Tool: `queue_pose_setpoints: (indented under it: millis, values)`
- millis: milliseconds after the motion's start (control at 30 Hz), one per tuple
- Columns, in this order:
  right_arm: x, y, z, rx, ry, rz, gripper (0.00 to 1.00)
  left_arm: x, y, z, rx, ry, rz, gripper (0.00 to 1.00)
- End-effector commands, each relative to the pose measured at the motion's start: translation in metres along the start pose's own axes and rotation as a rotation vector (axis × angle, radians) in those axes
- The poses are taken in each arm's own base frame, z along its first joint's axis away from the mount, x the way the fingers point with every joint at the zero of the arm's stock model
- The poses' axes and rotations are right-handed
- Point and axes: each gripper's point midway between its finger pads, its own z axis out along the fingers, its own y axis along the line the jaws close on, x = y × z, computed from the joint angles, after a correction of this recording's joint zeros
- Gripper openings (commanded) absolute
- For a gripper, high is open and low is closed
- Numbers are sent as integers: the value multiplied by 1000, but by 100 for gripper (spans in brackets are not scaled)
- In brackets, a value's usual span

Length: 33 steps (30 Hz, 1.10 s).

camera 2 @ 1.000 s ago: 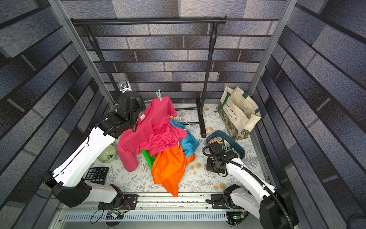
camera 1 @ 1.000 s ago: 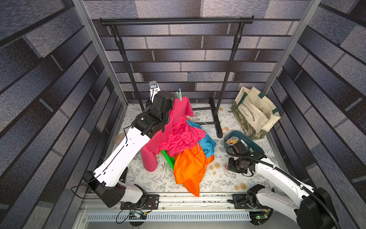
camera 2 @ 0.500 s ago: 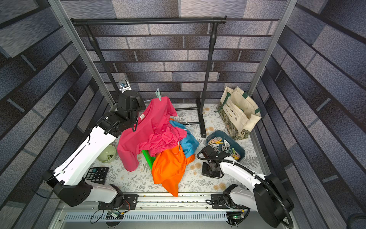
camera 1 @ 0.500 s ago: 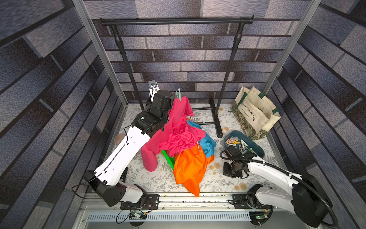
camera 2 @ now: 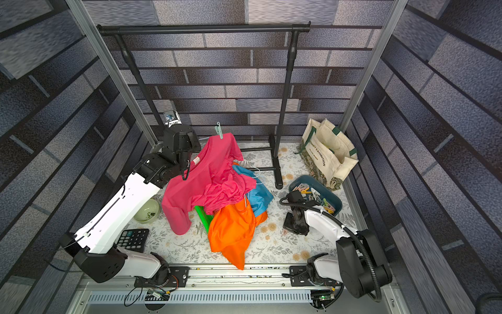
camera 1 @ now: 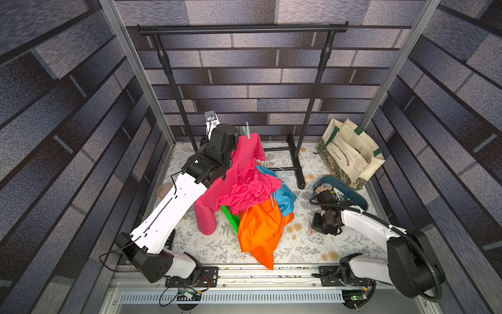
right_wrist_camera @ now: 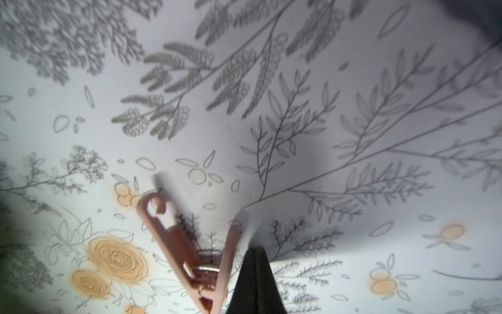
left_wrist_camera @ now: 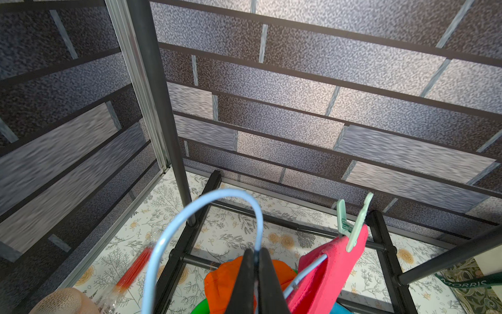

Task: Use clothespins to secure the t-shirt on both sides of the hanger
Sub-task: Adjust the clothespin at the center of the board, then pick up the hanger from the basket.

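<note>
Though free, clothespin (right_wrist_camera: 173, 239) beside right hand (right_wrist_camera: 254, 251)

You are looking into a robot test booth dressed as a laundry corner: aluminium frame posts (camera 1: 141, 78) hold walls (camera 1: 244, 95) printed with grey brick, a floral sheet (camera 1: 298, 244) covers the floor, a black garment rack (camera 1: 241, 28) stands at the back, and a metal mounting rail (camera 1: 258, 274) runs along the front edge.
</note>
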Motion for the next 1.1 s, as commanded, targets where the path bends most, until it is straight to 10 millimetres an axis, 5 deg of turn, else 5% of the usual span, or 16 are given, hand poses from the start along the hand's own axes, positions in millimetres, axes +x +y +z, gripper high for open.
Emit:
queue_pose_setpoints:
  millis: [0, 167, 333, 467, 800, 1067]
  values:
    - [-21, 5, -8, 5, -52, -39, 0, -1, 3, 2, 0, -9, -28, 0]
    - [-20, 22, -26, -101, -62, -52, 8, -2, 6, 2, -5, -10, -30, 0]
    - [-10, 28, -39, -162, -52, -58, 55, -2, 5, 5, -7, -11, -38, 0]
    - [-6, 27, -34, -163, -31, -46, 66, -1, 9, 5, -30, -12, -59, 0]
    - [2, 29, -6, -144, 29, -41, 54, -7, 43, -8, -216, -57, -189, 0]
    - [-1, 24, 6, -94, 42, -56, 45, -9, 48, -7, -275, -72, -216, 0]
